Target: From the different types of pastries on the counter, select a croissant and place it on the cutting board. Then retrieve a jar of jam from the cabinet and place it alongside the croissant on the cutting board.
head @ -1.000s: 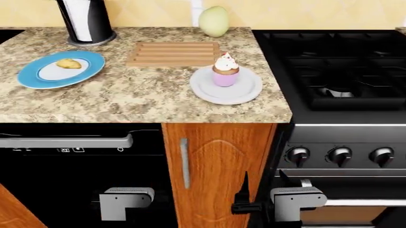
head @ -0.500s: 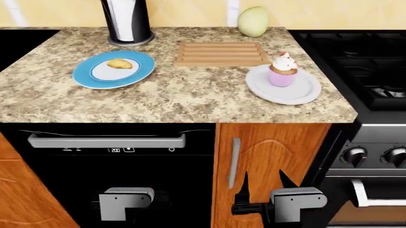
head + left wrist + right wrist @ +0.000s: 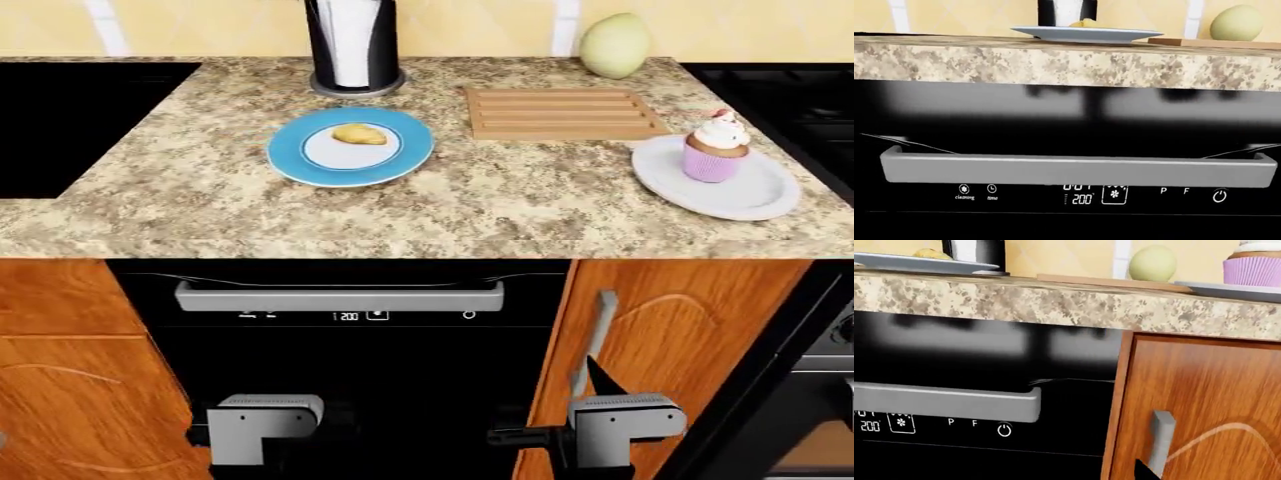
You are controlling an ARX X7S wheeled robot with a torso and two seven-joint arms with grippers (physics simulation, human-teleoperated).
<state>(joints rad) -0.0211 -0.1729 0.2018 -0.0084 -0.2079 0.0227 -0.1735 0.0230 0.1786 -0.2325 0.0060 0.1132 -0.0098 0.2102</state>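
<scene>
- Since half a second ago my view has slid leftward along the speckled beige-and-brown granite counter [image 3: 240, 210]: the round blue-and-white plate [image 3: 288, 152] and the grooved light-brown wooden cutting board [image 3: 561, 113] now sit further right in the head view, and a black recess [image 3: 67, 120] has come in at the far left.
- I count two plates: the blue one, and a plain white plate [image 3: 747, 195] near the counter's right end.
- I count two pastries. One small golden-yellow croissant [image 3: 358, 133] lies on the blue plate's white centre; one cupcake with a purple wrapper and white icing [image 3: 717, 147] stands on the white plate.
- The cutting board lies between the two plates, towards the back wall, with nothing on it.
- One pale green round fruit [image 3: 614, 45] rests by the wall just behind the board; one black cylindrical holder with a white roll [image 3: 352, 45] stands behind the blue plate.
- Below the counter I see one black oven with a grey bar handle [image 3: 340, 296] and a wooden cabinet door with a grey handle [image 3: 667, 350] to its right.
- Both arms hang low in front of the oven and cabinet. The left gripper [image 3: 267, 440] and the right gripper [image 3: 587, 400] hold nothing that I can see; I cannot tell how wide either stands.
- I see no jar in any view.
</scene>
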